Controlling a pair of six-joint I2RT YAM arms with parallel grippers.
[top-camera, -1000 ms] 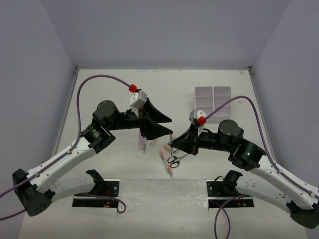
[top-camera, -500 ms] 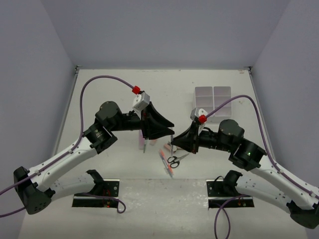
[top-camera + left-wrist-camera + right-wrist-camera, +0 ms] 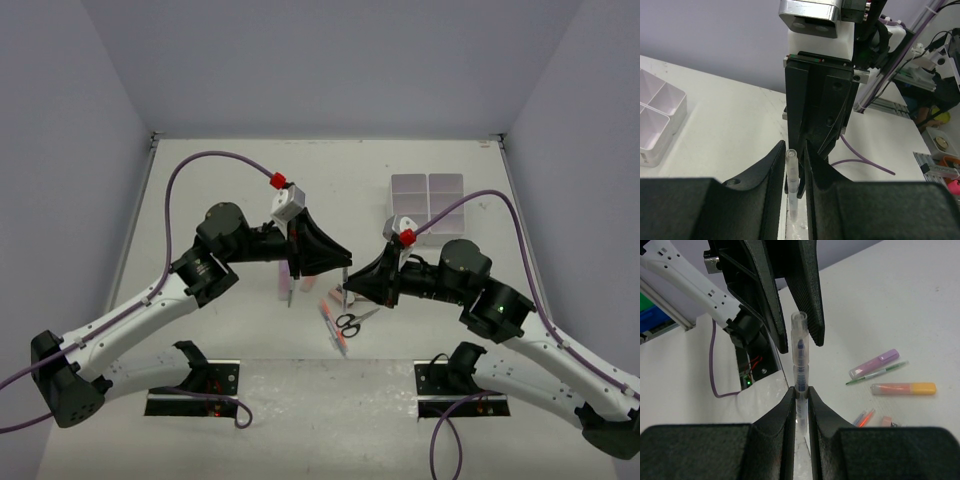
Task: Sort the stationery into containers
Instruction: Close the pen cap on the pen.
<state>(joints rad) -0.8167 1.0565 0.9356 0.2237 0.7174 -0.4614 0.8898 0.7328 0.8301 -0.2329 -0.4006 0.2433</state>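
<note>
**A:** Where is the pen?

**B:** The clear pen stands up out of the right gripper, clear of the table. That gripper's 2 fingers are clamped on the pen's lower barrel.

**A:** And the other arm?

**B:** The left gripper meets it tip to tip. Its 2 fingers flank the pen's upper end, very close on both sides. I cannot tell whether they press on it.

**A:** The rest of the stationery?

**B:** It lies on the table, to the right of the right gripper in its own view. There is a lilac highlighter with a green pen just beside it. An orange-peach highlighter lies near those 2. A pink-red pen lies closer to the fingers. From above, the scissors lie just on the near side of that gripper.

**A:** The container?

**B:** The white organiser box sits behind the right gripper, past its wrist. It is well apart from the loose items.

**A:** And the setting?

**B:** The table is matt white, with a mottled strip along its near edge. Plain lilac-grey walls close it in on 3 sides.
</note>
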